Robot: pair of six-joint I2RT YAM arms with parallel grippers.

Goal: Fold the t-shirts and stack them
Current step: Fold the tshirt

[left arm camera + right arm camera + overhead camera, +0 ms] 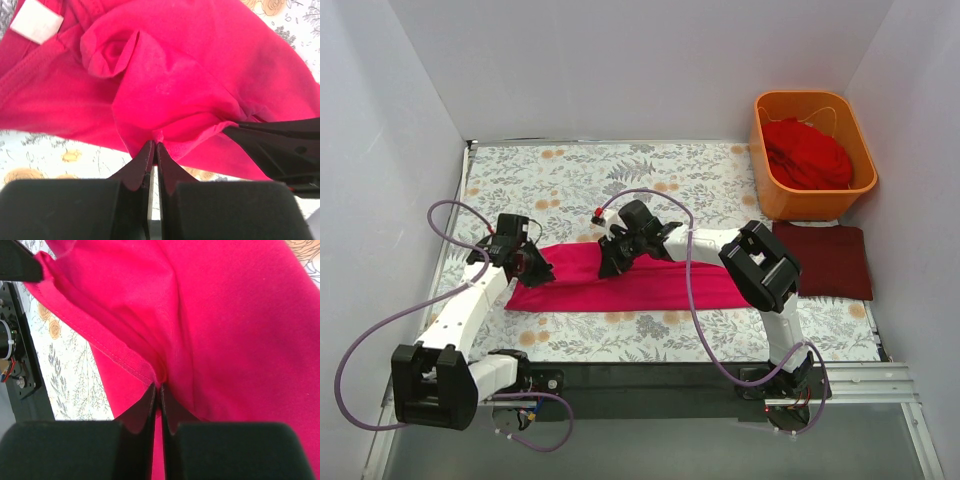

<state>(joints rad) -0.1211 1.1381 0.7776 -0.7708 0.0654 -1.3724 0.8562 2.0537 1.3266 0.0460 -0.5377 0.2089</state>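
Note:
A bright magenta-pink t-shirt [650, 285] lies as a long folded band across the middle of the floral cloth. My left gripper [532, 266] is shut on its left end, pinching a fold of fabric [156, 139]. My right gripper [613, 262] is shut on a loose edge a little left of the middle, pinching the hem [159, 382]. A white label [36, 21] shows in the left wrist view. A dark maroon t-shirt [823, 259] lies folded at the right. A scarlet t-shirt [807, 153] lies crumpled in the orange tub [772, 190].
The grey floral-print cloth [620, 170] covers the table. White walls close the back and both sides. A black rail [650, 375] runs along the near edge by the arm bases.

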